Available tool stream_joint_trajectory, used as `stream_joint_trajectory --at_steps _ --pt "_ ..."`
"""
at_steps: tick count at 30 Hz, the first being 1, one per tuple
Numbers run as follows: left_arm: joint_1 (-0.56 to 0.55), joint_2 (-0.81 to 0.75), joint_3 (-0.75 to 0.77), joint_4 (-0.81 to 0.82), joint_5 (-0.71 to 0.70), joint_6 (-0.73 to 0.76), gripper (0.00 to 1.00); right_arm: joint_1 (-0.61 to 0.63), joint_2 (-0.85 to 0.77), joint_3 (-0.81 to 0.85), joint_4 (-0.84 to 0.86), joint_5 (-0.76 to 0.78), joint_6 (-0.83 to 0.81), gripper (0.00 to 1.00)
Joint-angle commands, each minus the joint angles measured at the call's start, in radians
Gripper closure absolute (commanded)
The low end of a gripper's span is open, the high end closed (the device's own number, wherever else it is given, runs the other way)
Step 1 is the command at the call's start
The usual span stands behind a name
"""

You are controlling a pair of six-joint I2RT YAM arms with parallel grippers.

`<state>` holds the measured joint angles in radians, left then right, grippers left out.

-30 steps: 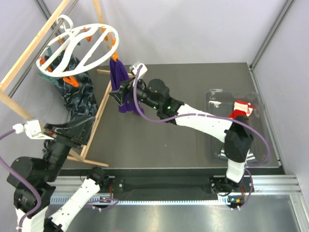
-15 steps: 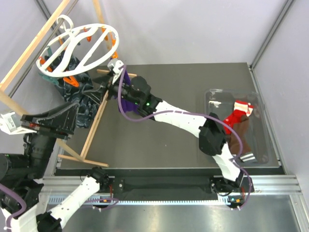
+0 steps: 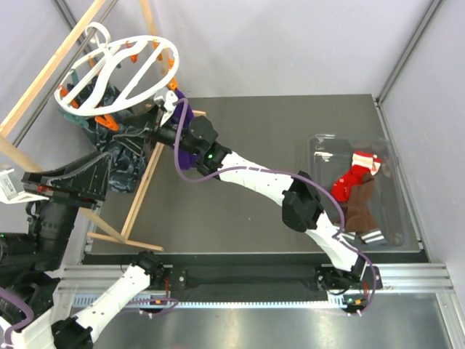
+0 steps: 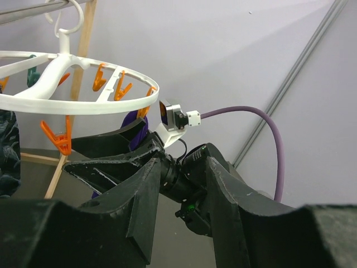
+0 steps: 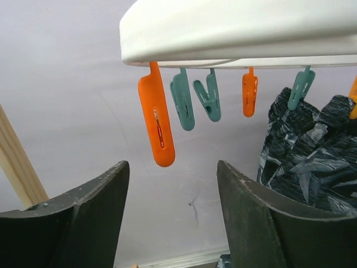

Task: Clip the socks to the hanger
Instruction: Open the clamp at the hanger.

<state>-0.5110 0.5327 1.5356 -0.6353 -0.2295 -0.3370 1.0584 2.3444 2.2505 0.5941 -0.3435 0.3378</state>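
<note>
Hanger (image 5: 234, 33) rim just above right gripper (image 5: 172, 167), jaws apart

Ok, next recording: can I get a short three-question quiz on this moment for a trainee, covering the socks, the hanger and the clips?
1. True or false: the red sock is already clipped to the hanger.
2. Where does the red sock lie? A) in the clear tray; B) hanging from a clip; C) over the wooden frame.
3. In the right wrist view, what colour is the clip hanging just above the open right gripper?
Key: 1 false; 2 A; 3 orange.
</note>
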Motion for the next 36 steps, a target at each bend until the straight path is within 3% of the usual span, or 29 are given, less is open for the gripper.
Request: stream_joint_trajectory --at_steps 1,4,13,27,33,36 --pt "0.005 0.016 0.02 -0.003 -0.002 0.023 0.57 0.025 0.015 0.089 0.055 -0.023 0.01 0.37" --pt "0.005 0.016 0.015 -0.004 -0.005 0.023 0.57 0.026 0.041 0.118 0.062 -0.034 0.024 0.46" --pt "0.005 0.007 0.001 0.0 -0.01 0.018 0.57 0.032 0.084 0.188 0.047 -0.035 0.03 0.48" --pt "0.005 0.049 0.023 -0.003 0.002 -0.014 0.57 0.034 0.089 0.218 0.073 -0.04 0.035 0.66" --pt "0.005 0.075 0.026 -0.003 -0.017 -0.049 0.63 0.035 0.067 0.212 0.059 -0.057 0.027 0.82" --pt "0.005 0.111 0.06 -0.049 -0.059 -0.068 0.67 0.034 0.05 0.21 0.043 -0.063 0.024 0.96"
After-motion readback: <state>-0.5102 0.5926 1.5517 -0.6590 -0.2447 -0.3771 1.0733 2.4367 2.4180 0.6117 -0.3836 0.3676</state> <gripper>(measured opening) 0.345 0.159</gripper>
